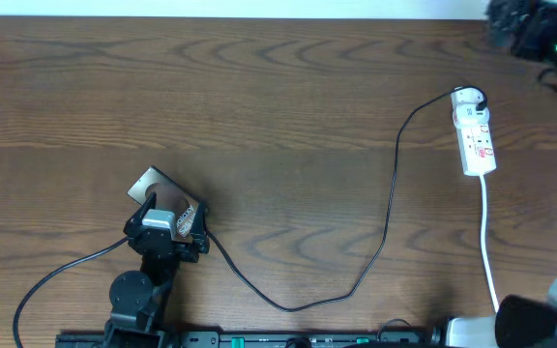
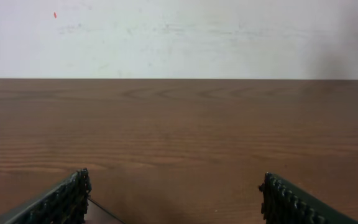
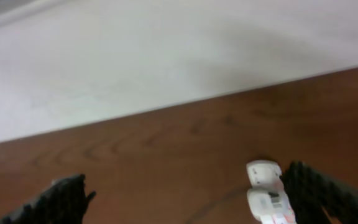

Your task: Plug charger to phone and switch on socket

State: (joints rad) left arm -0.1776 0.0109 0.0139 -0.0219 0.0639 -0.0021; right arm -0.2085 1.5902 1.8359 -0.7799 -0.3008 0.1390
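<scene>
A wooden table [image 1: 259, 116] fills the overhead view. The phone [image 1: 147, 184] lies flat in the lower left of the frame, tilted on a diagonal, its lower end hidden under the left arm's wrist. In the left wrist view the left gripper [image 2: 176, 186] has its two ribbed fingers spread wide at the bottom corners, with bare table between them and nothing pinched. The charger [image 1: 392, 193] is a thin black cable that starts at the top end of the socket [image 1: 475, 130] in the upper right. It drops in a long curve to the bottom centre and climbs back to the left arm, where its free end passes out of sight just beside the phone. Whether the tip sits in the phone cannot be told. The socket lies lengthwise, red marks on its face, and a white cord [image 1: 486, 232] trails from its lower end toward the bottom right. In the right wrist view the right gripper [image 3: 188, 180] is also spread wide and empty, with the socket's end just beside its right-hand finger [image 3: 316, 190] at the lower right of the frame
</scene>
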